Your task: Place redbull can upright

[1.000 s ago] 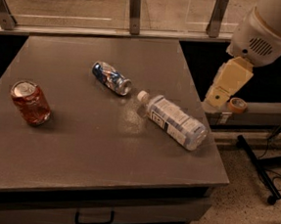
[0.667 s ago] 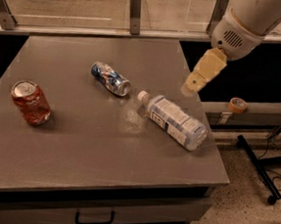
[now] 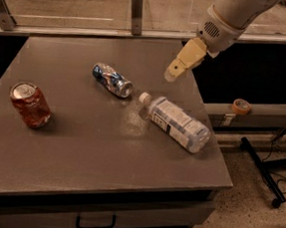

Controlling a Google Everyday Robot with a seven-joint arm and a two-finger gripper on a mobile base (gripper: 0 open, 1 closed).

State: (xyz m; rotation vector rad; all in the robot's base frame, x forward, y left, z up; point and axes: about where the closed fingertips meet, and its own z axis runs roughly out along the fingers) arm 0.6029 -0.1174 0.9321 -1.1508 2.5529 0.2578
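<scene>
The redbull can (image 3: 112, 80) is a slim, dented blue-and-silver can. It lies on its side near the middle of the grey table (image 3: 80, 145), its silver top pointing right toward the bottle's cap. My gripper (image 3: 174, 73) hangs above the table's right part, to the right of the can and a little farther back, apart from it. It holds nothing.
A clear plastic bottle (image 3: 174, 123) with a white cap lies on its side just right of the can. A wider red soda can (image 3: 30, 104) stands upright at the left. A tape roll (image 3: 241, 106) sits on a ledge beyond the table's right edge.
My gripper has moved left and inward, from beyond the table's right edge to over the tabletop, closer to the redbull can. The objects have not moved.
</scene>
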